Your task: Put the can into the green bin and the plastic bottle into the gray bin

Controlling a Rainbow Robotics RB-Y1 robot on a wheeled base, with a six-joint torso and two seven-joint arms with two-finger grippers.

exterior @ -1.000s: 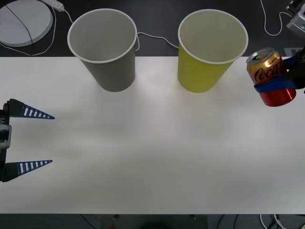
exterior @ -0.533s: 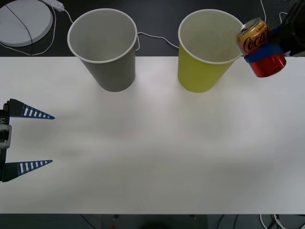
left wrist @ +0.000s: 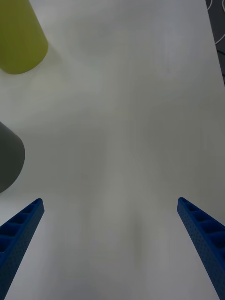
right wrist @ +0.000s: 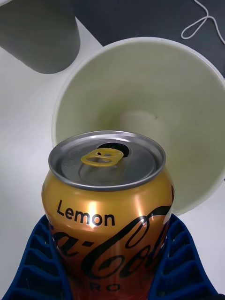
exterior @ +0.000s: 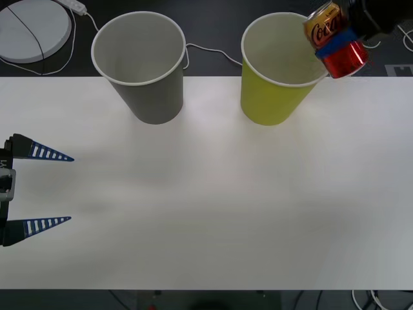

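Fingers of the right gripper [exterior: 337, 44] are clamped on the can [exterior: 335, 41], held at the green bin's [exterior: 271, 100] two o'clock rim (tilted); release over the mouth is needed next.

Left gripper [exterior: 55, 188] is parked wide at nine o'clock of the surface [exterior: 213, 206].

A white table [exterior: 206, 213] spans the front view. Behind its far edge lies a dark floor [exterior: 213, 26]. A round white disc [exterior: 29, 29] rests at the far left, crossed by a dark cable. A thin white cord [exterior: 210, 51] runs behind the cups.
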